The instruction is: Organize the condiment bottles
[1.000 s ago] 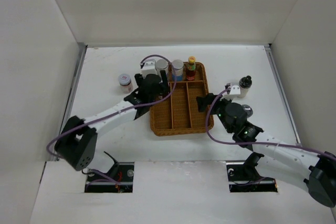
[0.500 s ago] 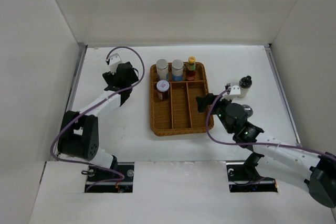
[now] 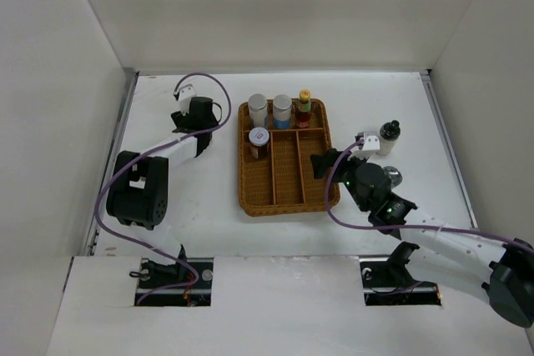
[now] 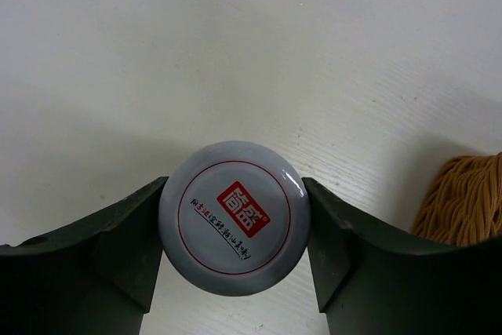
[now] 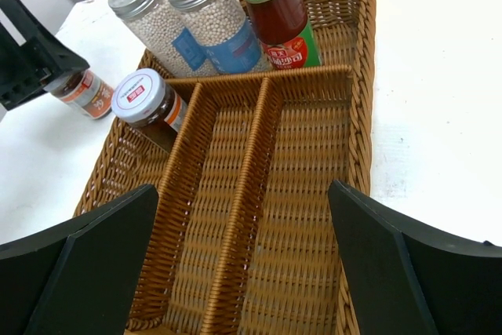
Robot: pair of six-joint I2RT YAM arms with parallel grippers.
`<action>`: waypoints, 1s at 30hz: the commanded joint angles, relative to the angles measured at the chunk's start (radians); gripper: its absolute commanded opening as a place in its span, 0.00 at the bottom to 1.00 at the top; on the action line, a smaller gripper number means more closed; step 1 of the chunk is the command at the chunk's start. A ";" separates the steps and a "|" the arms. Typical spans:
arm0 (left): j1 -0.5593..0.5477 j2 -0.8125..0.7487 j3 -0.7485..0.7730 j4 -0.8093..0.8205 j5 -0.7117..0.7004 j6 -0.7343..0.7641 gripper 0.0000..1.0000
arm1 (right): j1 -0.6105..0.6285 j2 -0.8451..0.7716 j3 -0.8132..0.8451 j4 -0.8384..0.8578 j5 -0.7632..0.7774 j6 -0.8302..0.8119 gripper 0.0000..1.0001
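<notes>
My left gripper is at the far left of the table, shut on a small jar with a white lid and red label; its fingers press both sides of the jar. The jar also shows in the right wrist view. Two silver-lidded jars and the dark-red sauce bottle with yellow cap stand in the tray's far row. A white-lidded jar stands in its left compartment. My right gripper is open and empty over the tray's near right side.
The brown wicker divided tray lies mid-table; its edge shows in the left wrist view. A black-lidded bottle stands to the right of the tray. A silver-lidded jar sits behind my right arm. White walls enclose the table.
My left gripper left a white-lidded jar in the tray's left compartment, swung left and closed on the jar on the table. The right arm has barely moved.
</notes>
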 commanded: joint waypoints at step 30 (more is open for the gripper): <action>-0.652 -0.504 -0.288 0.047 -0.137 -0.001 0.36 | 0.002 -0.035 0.021 0.068 0.033 -0.008 0.89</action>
